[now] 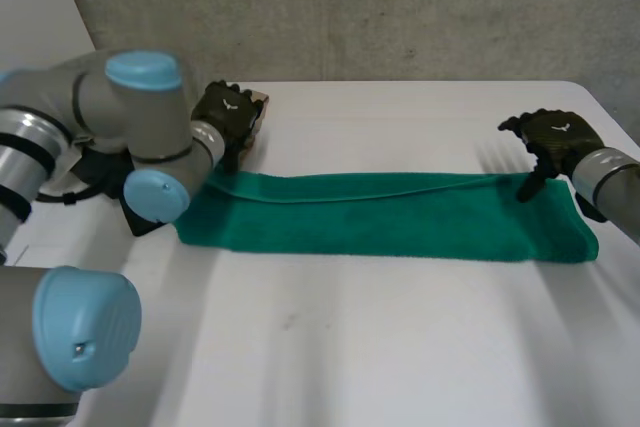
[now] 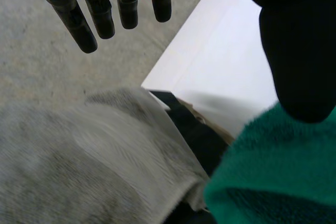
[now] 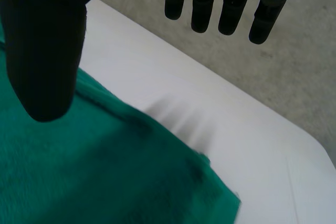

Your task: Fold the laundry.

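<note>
A green towel (image 1: 390, 217) lies folded into a long strip across the white table (image 1: 400, 347). My left hand (image 1: 228, 115) hovers above the strip's far left corner, its fingers (image 2: 100, 9) straight and apart from the thumb (image 2: 296, 51), nothing between them. My right hand (image 1: 553, 137) hangs over the far right corner (image 3: 210, 182), open too, its thumb (image 3: 47, 51) above the green towel (image 3: 94, 171) and its fingers (image 3: 231, 3) past the towel's edge. The green cloth (image 2: 278, 171) lies under the left thumb.
Beside the left hand a grey-white cloth (image 2: 84, 161) lies past the table's left end, over a dark box (image 2: 194, 135). That box's brown edge (image 1: 258, 119) shows behind the left hand. A concrete wall (image 1: 400, 7) backs the table.
</note>
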`<state>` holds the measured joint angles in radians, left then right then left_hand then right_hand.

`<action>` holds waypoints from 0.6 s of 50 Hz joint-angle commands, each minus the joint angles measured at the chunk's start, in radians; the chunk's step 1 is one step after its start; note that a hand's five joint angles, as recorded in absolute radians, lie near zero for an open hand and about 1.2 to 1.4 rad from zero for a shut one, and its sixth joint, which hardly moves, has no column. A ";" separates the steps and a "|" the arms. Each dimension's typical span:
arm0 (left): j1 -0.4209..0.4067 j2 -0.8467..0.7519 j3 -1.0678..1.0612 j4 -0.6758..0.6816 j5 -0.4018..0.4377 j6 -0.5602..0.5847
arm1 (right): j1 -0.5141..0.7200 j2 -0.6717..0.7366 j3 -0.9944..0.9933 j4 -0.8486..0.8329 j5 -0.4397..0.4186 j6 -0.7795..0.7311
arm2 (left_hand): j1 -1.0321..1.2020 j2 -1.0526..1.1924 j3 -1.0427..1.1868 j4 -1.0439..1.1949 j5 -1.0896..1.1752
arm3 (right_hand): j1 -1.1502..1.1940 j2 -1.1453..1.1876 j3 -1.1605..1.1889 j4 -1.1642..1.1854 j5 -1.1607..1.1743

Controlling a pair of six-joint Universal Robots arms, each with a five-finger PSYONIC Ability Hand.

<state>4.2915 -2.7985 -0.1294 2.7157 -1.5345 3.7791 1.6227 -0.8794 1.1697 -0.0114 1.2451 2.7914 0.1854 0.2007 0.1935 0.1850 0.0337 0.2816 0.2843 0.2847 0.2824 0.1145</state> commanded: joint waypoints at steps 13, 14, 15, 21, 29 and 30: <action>-0.001 0.169 -0.289 -0.128 0.079 0.102 | 0.051 0.016 0.013 -0.035 0.004 -0.030 | -0.011 -0.026 -0.019 -0.010 -0.034 | 0.072 0.069 0.069 0.071 0.065; -0.002 0.163 -0.291 -0.117 0.079 0.111 | 0.052 0.016 0.015 -0.036 0.004 -0.032 | -0.011 -0.026 -0.019 -0.010 -0.034 | 0.072 0.069 0.069 0.071 0.065; -0.003 0.159 -0.289 -0.105 0.076 0.122 | 0.052 0.017 0.016 -0.038 0.005 -0.035 | -0.011 -0.026 -0.019 -0.010 -0.034 | 0.072 0.069 0.069 0.071 0.065; -0.010 0.102 -0.254 0.012 0.047 0.174 | 0.063 0.020 0.028 -0.039 0.008 -0.062 | -0.011 -0.026 -0.019 -0.010 -0.034 | 0.072 0.069 0.069 0.071 0.065; -0.024 -0.016 -0.136 0.076 0.033 0.205 | 0.066 0.020 0.044 -0.044 0.010 -0.067 | -0.011 -0.026 -0.019 -0.010 -0.034 | 0.072 0.069 0.069 0.071 0.065; -0.021 -0.030 -0.115 0.078 0.031 0.214 | 0.066 0.020 0.044 -0.044 0.008 -0.067 | -0.011 -0.026 -0.019 -0.010 -0.034 | 0.072 0.069 0.069 0.071 0.065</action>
<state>4.2722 -2.7433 -0.3399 2.7723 -1.4969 3.9660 1.6884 -0.8590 1.2071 -0.0534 1.2536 2.7247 0.1854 0.2005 0.1935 0.1850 0.0335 0.2852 0.2891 0.2982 0.2955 0.1301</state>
